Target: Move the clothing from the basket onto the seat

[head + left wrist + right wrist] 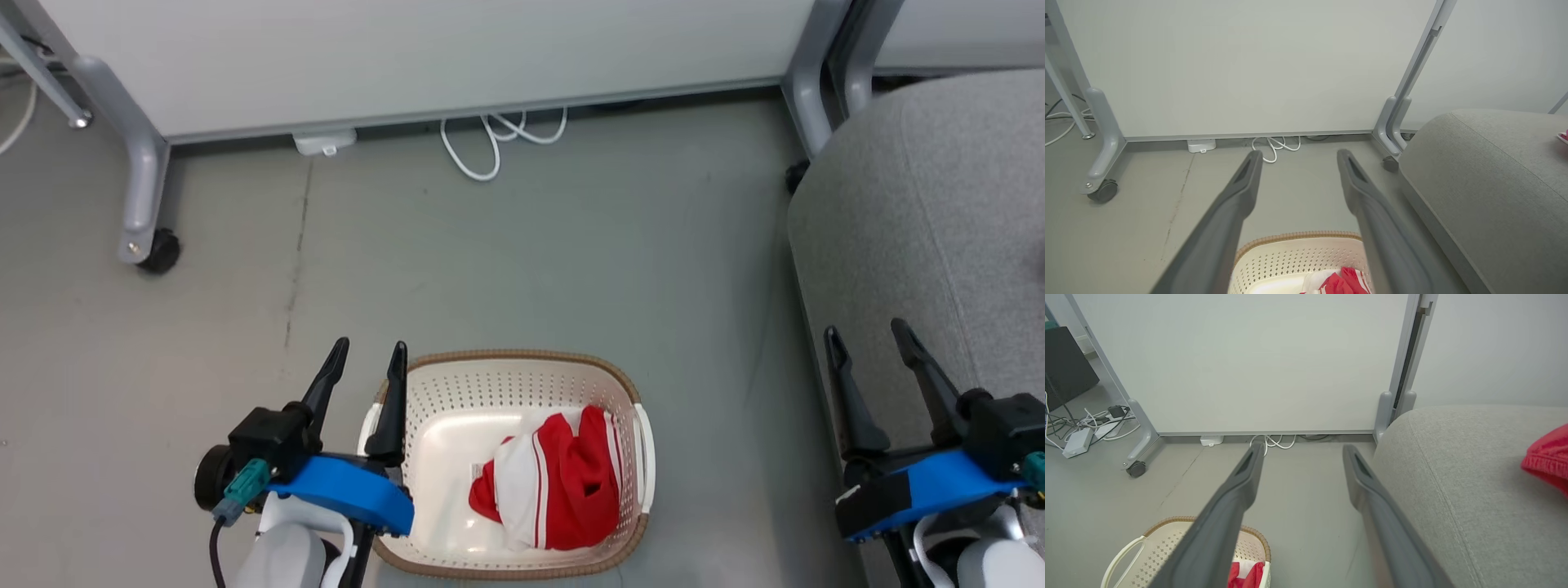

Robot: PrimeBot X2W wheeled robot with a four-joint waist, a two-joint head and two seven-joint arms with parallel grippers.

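One red-and-white garment lies bunched in the right half of the basket on the floor; another red piece lies on the seat. The left pincer hangs by the basket's left rim and the right pincer over the seat's edge, both released and empty. Best to pinch the heap's raised fold and lift it clear of the rim before swinging across

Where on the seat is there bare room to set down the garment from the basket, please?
The seat is bare from its floor-side edge past the seam; a red garment lies at its far side. In the basket, the left half is free; the other garment crowds the right.
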